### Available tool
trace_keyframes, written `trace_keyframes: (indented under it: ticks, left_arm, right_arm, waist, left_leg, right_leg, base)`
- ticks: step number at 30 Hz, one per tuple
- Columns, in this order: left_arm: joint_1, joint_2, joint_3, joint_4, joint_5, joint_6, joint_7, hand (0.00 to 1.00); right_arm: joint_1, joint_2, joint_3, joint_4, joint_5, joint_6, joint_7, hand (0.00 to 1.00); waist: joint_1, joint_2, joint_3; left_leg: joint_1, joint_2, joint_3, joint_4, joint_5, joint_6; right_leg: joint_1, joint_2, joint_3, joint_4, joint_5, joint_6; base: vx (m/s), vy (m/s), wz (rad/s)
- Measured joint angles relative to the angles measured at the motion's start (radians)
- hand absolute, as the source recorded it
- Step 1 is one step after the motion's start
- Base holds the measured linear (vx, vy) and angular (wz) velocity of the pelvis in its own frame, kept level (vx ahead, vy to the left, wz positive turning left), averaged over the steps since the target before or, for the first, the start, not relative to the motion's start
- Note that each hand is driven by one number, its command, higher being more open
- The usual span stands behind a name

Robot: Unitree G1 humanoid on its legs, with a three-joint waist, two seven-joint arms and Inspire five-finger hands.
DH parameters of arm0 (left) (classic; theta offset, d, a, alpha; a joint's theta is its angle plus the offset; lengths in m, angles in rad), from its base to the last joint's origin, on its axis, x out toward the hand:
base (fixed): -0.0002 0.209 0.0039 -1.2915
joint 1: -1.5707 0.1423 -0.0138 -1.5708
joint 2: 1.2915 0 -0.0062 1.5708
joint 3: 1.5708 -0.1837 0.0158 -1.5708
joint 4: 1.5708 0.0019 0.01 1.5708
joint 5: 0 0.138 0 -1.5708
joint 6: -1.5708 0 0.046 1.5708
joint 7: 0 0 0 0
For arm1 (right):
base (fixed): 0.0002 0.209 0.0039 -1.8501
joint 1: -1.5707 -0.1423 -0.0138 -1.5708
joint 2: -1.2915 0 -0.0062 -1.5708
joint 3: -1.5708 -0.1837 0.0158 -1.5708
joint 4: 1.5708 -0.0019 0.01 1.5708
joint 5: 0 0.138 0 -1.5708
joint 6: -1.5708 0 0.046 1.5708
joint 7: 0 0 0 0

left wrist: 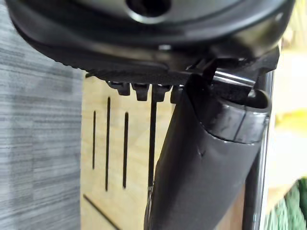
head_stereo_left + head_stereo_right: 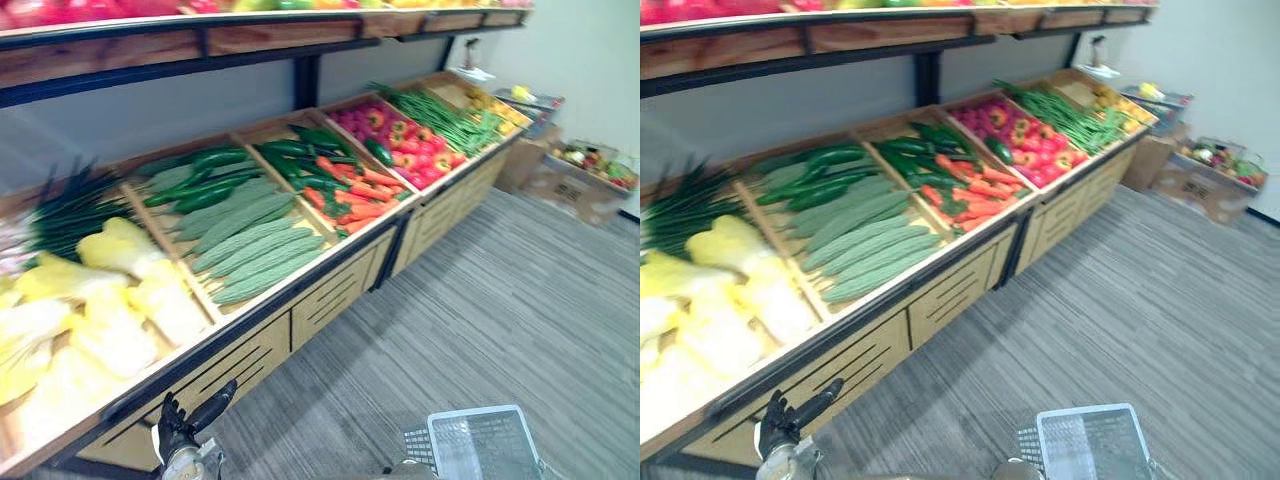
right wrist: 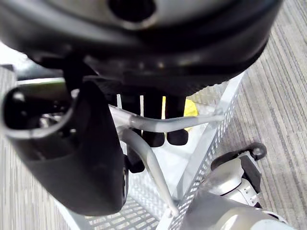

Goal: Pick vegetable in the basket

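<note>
Where the vegetables [image 2: 250, 245] lie: stand [image 2: 335, 300] bins, yellow cabbages [image 2: 115, 325] nearest, up and ahead of left hand [image 2: 178, 428].
Left hand: fingers relaxed, empty.
Right hand [image 3: 81, 153]: clenched round basket [image 2: 485, 445] handle.

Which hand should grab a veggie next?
The left. The left hand is open, empty and close to the vegetable stand, while the right hand is curled round the basket handle.

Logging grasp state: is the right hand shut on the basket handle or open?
Shut on it: the right hand's fingers curl over the basket's pale handle.
</note>
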Motion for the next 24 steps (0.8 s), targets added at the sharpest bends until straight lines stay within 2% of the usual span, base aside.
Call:
trace_keyframes:
  ticks: [1,2,3,4,5,6,7,8,9,10,12,17,19,21,24]
  left_arm:
    - [0.004,-0.004,-0.017,0.013,0.004,-0.001,-0.012,1.0]
    - [0.002,-0.004,-0.02,0.014,0.007,-0.003,-0.02,1.0]
    - [0.001,-0.003,-0.018,0.014,0.007,-0.003,-0.021,1.0]
    - [0.001,-0.013,-0.007,0.04,0.005,-0.001,-0.018,1.0]
    - [0.013,-0.015,-0.007,0.071,-0.007,0.0,-0.02,1.0]
    - [0.02,-0.015,-0.008,0.081,-0.014,0.0,-0.022,1.0]
    - [0.032,-0.022,-0.013,0.09,-0.019,0.0,-0.025,1.0]
    - [0.036,-0.022,-0.014,0.094,-0.021,0.001,-0.033,1.0]
    - [0.045,-0.022,-0.011,0.105,-0.022,0.0,-0.035,1.0]
    - [0.049,-0.02,0.001,0.121,-0.022,0.0,-0.036,1.0]
    - [0.055,-0.027,0.057,0.164,-0.033,0.0,-0.027,1.0]
    - [0.08,-0.026,0.068,0.201,-0.048,0.002,-0.025,1.0]
    - [0.081,-0.025,0.067,0.203,-0.046,0.003,-0.032,1.0]
    - [0.076,-0.025,0.066,0.202,-0.032,0.003,-0.043,1.0]
    - [0.078,-0.026,0.069,0.202,-0.025,0.003,-0.04,1.0]
  right_arm:
    - [-0.054,-0.012,0.001,0.025,-0.013,0.002,-0.007,0.0]
    - [-0.076,-0.014,0.001,0.037,-0.028,0.003,-0.009,0.0]
    - [-0.091,-0.017,0.001,0.054,-0.028,0.004,-0.011,0.0]
    - [-0.13,-0.035,0.003,0.085,-0.03,0.007,-0.011,0.0]
    - [-0.143,-0.038,0.009,0.091,-0.028,0.007,-0.017,0.0]
    - [-0.148,-0.038,0.021,0.092,-0.027,0.007,-0.019,0.0]
    - [-0.16,-0.049,0.045,0.1,-0.027,0.006,-0.023,0.0]
    - [-0.18,-0.057,0.05,0.113,-0.027,0.006,-0.023,0.0]
    - [-0.195,-0.066,0.05,0.122,-0.026,0.006,-0.024,0.0]
    - [-0.199,-0.064,0.05,0.137,-0.026,0.006,-0.024,0.0]
    - [-0.195,-0.066,0.048,0.143,-0.025,0.004,-0.024,0.0]
    - [-0.176,-0.068,0.043,0.143,-0.025,-0.002,-0.023,0.0]
    - [-0.168,-0.068,0.042,0.145,-0.024,-0.01,-0.017,0.0]
    - [-0.172,-0.067,0.039,0.147,-0.022,-0.015,-0.012,0.0]
    - [-0.173,-0.054,0.039,0.151,-0.019,-0.019,-0.009,0.0]
  waist:
    - [0.001,0.013,-0.015]
    - [-0.001,-0.004,-0.01]
    - [-0.003,-0.015,-0.008]
    - [-0.001,0.0,-0.003]
    - [0.001,0.005,-0.002]
    - [0.003,0.001,-0.006]
    - [0.007,-0.012,-0.009]
    - [0.007,-0.017,-0.004]
    - [0.01,0.004,-0.002]
    - [0.022,-0.002,-0.003]
    - [0.028,-0.011,0.0]
    - [0.03,-0.015,0.002]
    - [0.03,-0.019,0.003]
    - [0.03,-0.014,0.003]
    - [0.032,-0.011,0.004]
  left_leg:
    - [0.017,-0.023,0.053,-0.1,0.064,-0.013]
    - [0.031,-0.049,0.075,-0.125,0.083,-0.017]
    - [0.038,-0.058,0.089,-0.123,0.087,-0.018]
    - [0.045,-0.036,0.094,-0.095,0.089,-0.014]
    - [0.035,0.002,0.093,-0.038,0.11,0.023]
    - [0.023,0.01,0.085,-0.016,0.096,0.027]
    - [-0.012,-0.044,0.058,-0.078,0.075,0.015]
    - [-0.045,-0.079,0.046,-0.138,0.092,0.039]
    - [-0.08,-0.101,0.046,-0.205,0.175,0.088]
    - [-0.064,-0.097,0.051,-0.206,0.186,0.061]
    - [-0.051,-0.097,0.055,-0.216,0.207,0.059]
    - [-0.014,-0.098,0.056,-0.219,0.252,0.056]
    - [-0.002,-0.08,0.06,-0.157,0.265,0.05]
    - [0.0,-0.07,0.062,-0.136,0.256,0.042]
    - [0.031,-0.047,0.054,-0.074,0.265,0.049]
  right_leg:
    - [0.015,0.026,-0.028,-0.081,-0.028,-0.016]
    - [0.019,-0.016,-0.078,-0.004,-0.071,-0.009]
    - [0.025,-0.022,-0.092,-0.015,-0.084,0.004]
    - [0.043,0.014,-0.111,-0.062,-0.086,-0.012]
    - [0.079,0.061,-0.103,-0.14,-0.072,-0.02]
    - [0.089,0.073,-0.091,-0.174,-0.06,-0.021]
    - [0.088,0.079,-0.07,-0.225,-0.034,-0.024]
    - [0.087,0.087,-0.061,-0.259,-0.015,-0.025]
    - [0.092,0.12,-0.055,-0.296,0.003,-0.021]
    - [0.097,0.128,-0.042,-0.311,0.007,-0.018]
    - [0.127,0.146,-0.039,-0.363,0.02,-0.012]
    - [0.2,0.167,-0.04,-0.449,0.04,-0.017]
    - [0.252,0.172,-0.033,-0.486,0.042,-0.018]
    - [0.259,0.172,-0.014,-0.492,0.043,-0.019]
    - [0.28,0.186,0.04,-0.518,0.047,-0.013]
  base:
    - [0.1,-0.139,-0.77]
    - [0.13,-0.161,-0.76]
    - [0.15,-0.197,-0.65]
    - [0.15,-0.211,-0.74]
    - [0.15,-0.259,-0.66]
    - [0.09,-0.184,-0.53]
    - [0.02,-0.083,-0.44]
    - [-0.03,0.015,-0.46]
    - [-0.02,0.04,-0.38]
    - [0.04,0.015,-0.33]
    - [0.09,-0.046,-0.11]
    - [0.08,-0.083,-0.01]
    - [0.06,-0.134,-0.09]
    - [0.04,-0.045,-0.19]
    - [0.06,0.0,-0.57]
